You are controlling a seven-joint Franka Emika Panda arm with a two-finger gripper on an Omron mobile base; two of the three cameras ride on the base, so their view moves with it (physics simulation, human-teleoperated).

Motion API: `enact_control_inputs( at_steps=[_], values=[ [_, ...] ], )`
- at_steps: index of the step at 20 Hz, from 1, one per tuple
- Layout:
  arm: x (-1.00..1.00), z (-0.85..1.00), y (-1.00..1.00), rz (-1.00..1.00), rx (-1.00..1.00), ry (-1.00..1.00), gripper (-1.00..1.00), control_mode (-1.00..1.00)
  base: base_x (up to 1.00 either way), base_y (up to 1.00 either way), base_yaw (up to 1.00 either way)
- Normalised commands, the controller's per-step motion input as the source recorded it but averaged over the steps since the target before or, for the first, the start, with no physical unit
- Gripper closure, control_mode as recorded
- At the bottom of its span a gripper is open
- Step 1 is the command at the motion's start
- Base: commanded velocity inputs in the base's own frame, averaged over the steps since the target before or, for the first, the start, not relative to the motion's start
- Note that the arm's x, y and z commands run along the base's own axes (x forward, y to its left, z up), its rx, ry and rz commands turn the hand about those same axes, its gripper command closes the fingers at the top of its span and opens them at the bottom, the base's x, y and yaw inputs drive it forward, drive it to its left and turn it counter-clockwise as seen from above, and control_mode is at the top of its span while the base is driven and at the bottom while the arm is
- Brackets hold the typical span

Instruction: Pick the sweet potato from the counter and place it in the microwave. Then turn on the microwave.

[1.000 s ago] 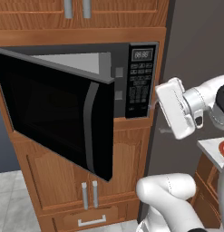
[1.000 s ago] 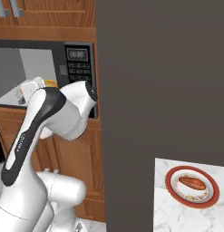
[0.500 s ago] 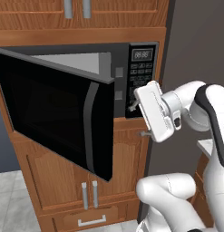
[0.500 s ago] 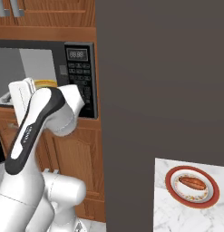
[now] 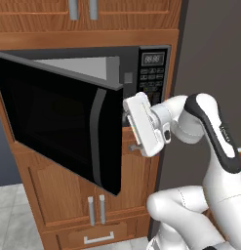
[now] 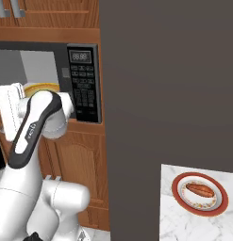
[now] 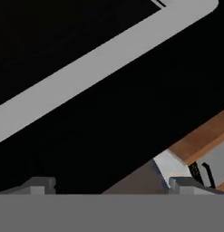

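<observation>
The black microwave (image 5: 152, 73) stands with its dark glass door (image 5: 53, 122) swung wide out to the left. My gripper (image 5: 129, 124) hovers right at the door's free edge, below the keypad (image 6: 85, 89). In the hand view my gripper (image 7: 112, 186) is open, fingertips (image 7: 41, 185) wide apart with nothing between them, facing the dark door. The sweet potato (image 6: 199, 190), reddish-orange and oblong, lies on a red-rimmed plate (image 6: 177, 193) on the counter (image 6: 184, 221) at the lower right, far from the hand.
A yellow plate (image 6: 40, 86) sits inside the microwave's grey cavity, partly behind my arm. Wooden cabinet doors (image 5: 68, 195) run below the microwave. A tall dark panel (image 6: 165, 80) separates the microwave from the counter.
My hand has swung left from beside the keypad to the free edge of the open door. The jaws stayed open. Door and sweet potato have not moved.
</observation>
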Motion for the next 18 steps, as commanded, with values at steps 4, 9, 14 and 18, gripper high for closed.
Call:
enact_control_inputs(
  at_steps=[4, 9, 14, 18],
  values=[
    [0.22, 0.0, 0.44, 0.22, 0.04, 0.0, -1.0, -1.0, 0.0, 0.0, 0.0],
    [0.16, 0.0, 0.42, 0.22, 0.01, 0.0, -1.0, -1.0, 0.0, 0.0, 0.0],
    [0.0, 0.03, 0.53, 0.21, 0.0, 0.0, -1.0, -1.0, 0.0, 0.0, 0.0],
    [-0.25, 0.09, 0.61, 0.17, 0.0, 0.0, -1.0, -1.0, 0.0, 0.0, 0.0]
  ],
)
